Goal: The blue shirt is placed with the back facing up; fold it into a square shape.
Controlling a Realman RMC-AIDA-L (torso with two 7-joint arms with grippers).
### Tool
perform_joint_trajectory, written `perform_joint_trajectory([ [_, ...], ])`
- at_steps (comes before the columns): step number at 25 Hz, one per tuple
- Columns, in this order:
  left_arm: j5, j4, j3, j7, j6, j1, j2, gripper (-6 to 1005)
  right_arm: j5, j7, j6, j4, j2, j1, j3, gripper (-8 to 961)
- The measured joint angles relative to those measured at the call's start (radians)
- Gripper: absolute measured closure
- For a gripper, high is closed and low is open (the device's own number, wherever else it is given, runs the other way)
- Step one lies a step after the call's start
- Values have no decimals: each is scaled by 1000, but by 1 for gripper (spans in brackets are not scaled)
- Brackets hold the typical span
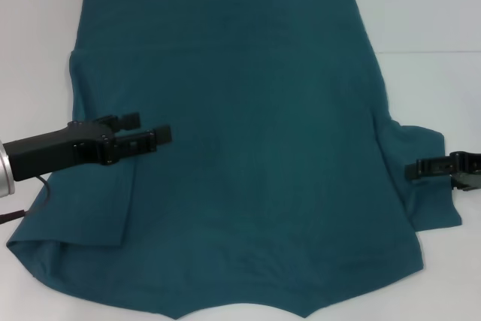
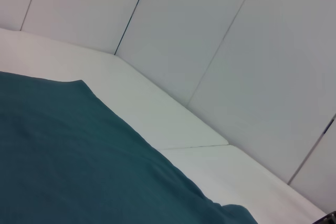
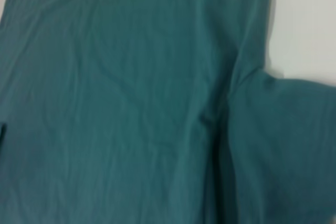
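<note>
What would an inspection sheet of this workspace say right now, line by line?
Surface: white table, bare around the cloth.
Job's things: blue shirt lies flat, plain side up; the sleeve on the robot's left is folded inward, the one on the right sticks out.
Clutter: nothing seen.
Grippers: left gripper open, over the shirt's left side; right gripper at the right sleeve, only partly in view.
Cables: a dark cable runs under the left arm.
Surroundings: white panelled wall behind the table.
</note>
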Motion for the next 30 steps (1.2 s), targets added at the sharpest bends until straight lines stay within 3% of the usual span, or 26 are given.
perform_joint_trajectory([
  [14, -23, 0, 0, 0, 9, 2, 0, 96, 35, -9, 10, -1, -6, -12, 5, 167],
  [17, -23, 0, 0, 0, 9, 4, 0, 96, 34, -8, 11, 0, -7, -12, 7, 381],
  [22, -40, 0, 0, 0, 9, 12, 0, 96, 32, -3, 18, 1, -9, -12, 9, 631],
  [30, -57, 0, -1, 0, 9, 24, 3, 95, 31, 1, 26, 1, -11, -13, 11, 797],
])
